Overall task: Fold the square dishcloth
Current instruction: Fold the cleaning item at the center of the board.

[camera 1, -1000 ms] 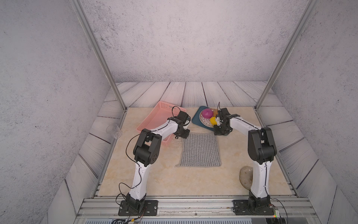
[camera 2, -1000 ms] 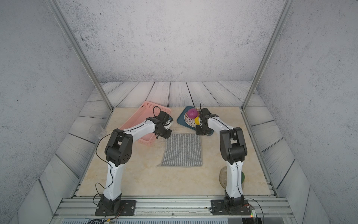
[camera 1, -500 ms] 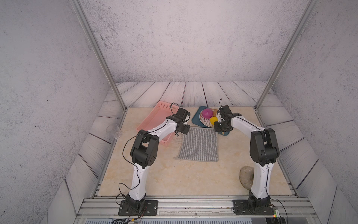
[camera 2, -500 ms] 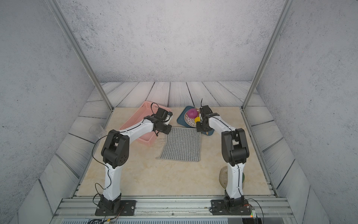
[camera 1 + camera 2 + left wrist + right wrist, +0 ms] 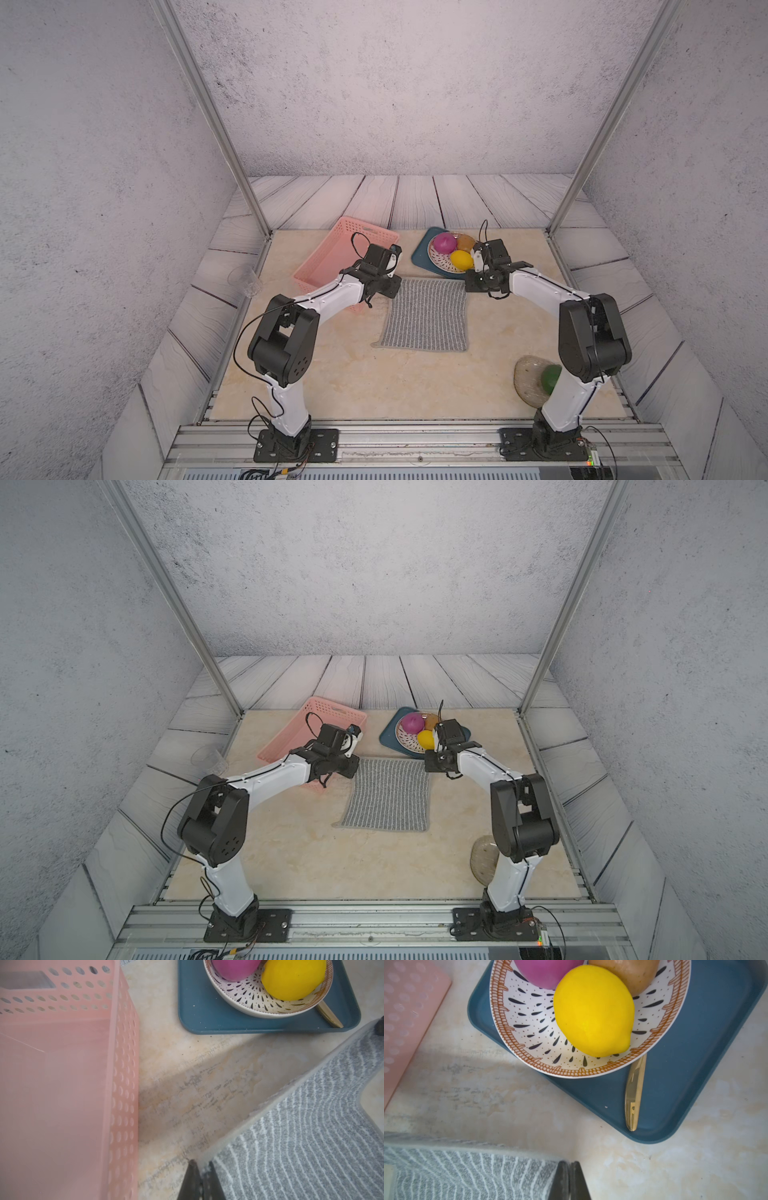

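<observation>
The left pincer (image 5: 394, 287) is clenched on the far left corner of the square dishcloth (image 5: 424, 316); in the left wrist view its two dark fingers (image 5: 192, 1180) are pressed together over the pale trim. The right pincer (image 5: 470, 286) is clenched the same way on the far right corner, and its fingers (image 5: 562, 1182) meet on the cloth's edge in the right wrist view.

The grey, white-striped cloth spans the gap between the two pincers. Its far edge is held up off the desk (image 5: 353, 382) and casts a shadow below it. From the pincers the cloth slopes back toward the arm bases, where its near edge lies flat on the desk in both top views.

A pink basket (image 5: 361, 227) stands just beside the left pincer, on its outer side, with its perforated wall (image 5: 124, 1064) close by. Just beyond the right pincer sits a blue tray (image 5: 685, 1064) carrying a patterned bowl (image 5: 529, 1032), which holds a lemon (image 5: 593, 1012), a magenta fruit (image 5: 444, 242) and a brown one. A gold knife (image 5: 634, 1093) lies on the tray beside the bowl, on the side nearer the right pincer. The cloth and tray are apart, with bare desk between them.
</observation>
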